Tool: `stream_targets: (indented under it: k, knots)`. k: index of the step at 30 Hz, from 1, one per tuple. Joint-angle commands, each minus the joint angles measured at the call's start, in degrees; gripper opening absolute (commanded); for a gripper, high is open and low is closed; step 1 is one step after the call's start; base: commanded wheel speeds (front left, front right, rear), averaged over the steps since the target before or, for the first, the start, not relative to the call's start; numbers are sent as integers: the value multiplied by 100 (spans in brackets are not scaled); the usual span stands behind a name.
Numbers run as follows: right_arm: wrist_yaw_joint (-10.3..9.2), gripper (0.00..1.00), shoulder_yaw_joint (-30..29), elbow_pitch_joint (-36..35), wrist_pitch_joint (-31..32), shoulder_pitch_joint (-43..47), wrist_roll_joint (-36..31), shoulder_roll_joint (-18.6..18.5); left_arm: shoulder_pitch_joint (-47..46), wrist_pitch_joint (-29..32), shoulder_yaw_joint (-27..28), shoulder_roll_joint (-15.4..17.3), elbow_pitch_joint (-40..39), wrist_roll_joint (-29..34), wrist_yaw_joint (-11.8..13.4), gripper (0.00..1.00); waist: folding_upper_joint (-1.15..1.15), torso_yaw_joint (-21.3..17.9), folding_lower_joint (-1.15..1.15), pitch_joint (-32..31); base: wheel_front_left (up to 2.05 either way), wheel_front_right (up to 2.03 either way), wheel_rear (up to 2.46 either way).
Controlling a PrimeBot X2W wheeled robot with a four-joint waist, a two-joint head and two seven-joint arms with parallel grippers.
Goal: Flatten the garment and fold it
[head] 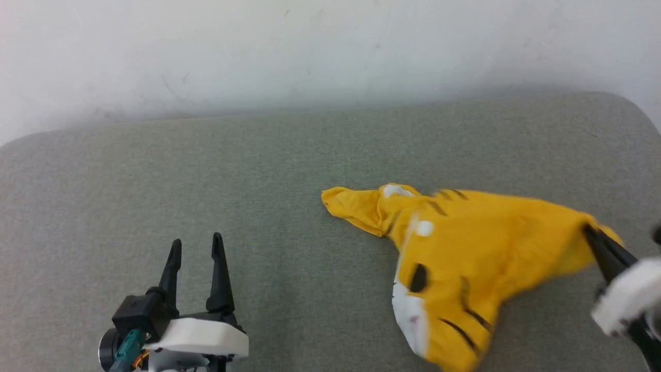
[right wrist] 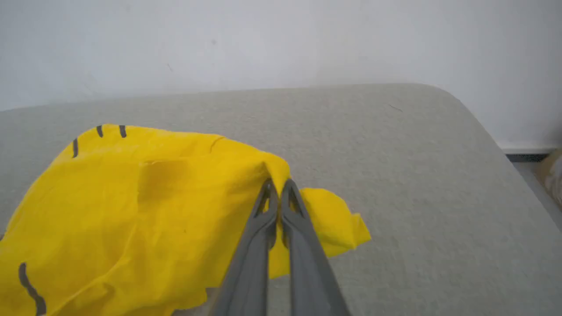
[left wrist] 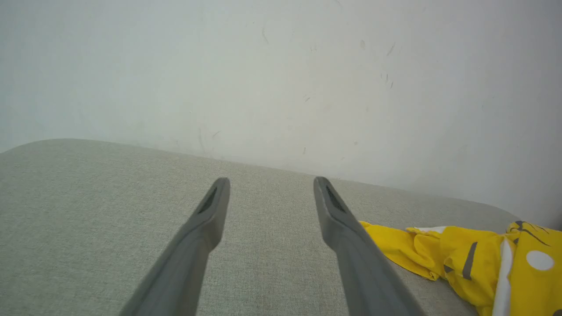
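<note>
Looking through the head view first, I see the bright yellow cotton T-shirt with the black-striped tiger print (head: pixel 465 248) lying crumpled on the right half of the grey-green cloth-covered desk (head: pixel 206 165), with 1 sleeve end trailing toward the middle. My left gripper (head: pixel 197 238) hovers at the lower left, well apart from the T-shirt. Its 2 dark fingers (head: pixel 219 268) are spread and hold nothing. My right gripper (head: pixel 593 231) bites into the T-shirt's right-hand edge.

On the left wrist view, the left gripper (left wrist: pixel 270 182) stands wide over the bare desk (left wrist: pixel 88 197), with the T-shirt (left wrist: pixel 483 259) bunched off to the right.

On the right wrist view, the right gripper (right wrist: pixel 276 186) is clenched on a pinch of the T-shirt (right wrist: pixel 153 197), plain yellow here, which peaks up at the tips.

By my reckoning the job is barely begun. 1 edge is grasped, but the T-shirt is neither spread flat nor folded, so the flattening and every fold are left to do.
</note>
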Motion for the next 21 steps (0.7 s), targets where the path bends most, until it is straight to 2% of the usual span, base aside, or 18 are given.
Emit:
stream_targets:
  k: [1, 4, 6, 7, 9, 10, 16, 21]
  knots:
    - [-5, 0, -306, -3, 37, 277, -94, 175, 32, -27, 0, -13, -19, 64, -27, 100, 0, -84, 0, 3, 0, 0, 0]
    - [-5, 0, -1383, 51, 248, 1004, -465, 608, 20, -27, -4, -14, -4, 71, -26, 100, 0, -139, 0, 19, 0, 0, 0]
    - [-5, 0, -1884, 81, 376, 1339, -680, 942, 19, -27, 4, -14, 15, 71, -30, 100, 0, -180, 0, 16, 0, 0, 0]
    - [-5, 17, -2053, 99, 457, 1474, -820, 1086, 22, -27, 0, -14, 36, 72, -36, 100, 0, -195, 0, 13, 0, 0, 0]
    - [-5, 76, -2231, 85, 494, 1612, -1031, 1337, 28, -27, -4, -14, 89, 79, -47, 100, 0, -216, 0, -5, 0, 0, 0]
    - [-5, 100, -2263, 4, 452, 1644, -1092, 1438, 30, -27, 1, -15, 109, 81, -51, 100, 0, -231, 0, -14, 0, 0, 0]
    - [-5, 100, -2348, -718, -411, 1498, -1506, 1827, 55, -27, -2, -15, 256, 109, -94, 100, 0, -317, 0, -127, 0, 0, 0]
    - [-5, 100, -2040, -1372, -942, 1434, -1899, 1995, -50, -20, -107, 0, 447, 140, -184, 100, 0, -384, 0, -210, 0, 0, 0]
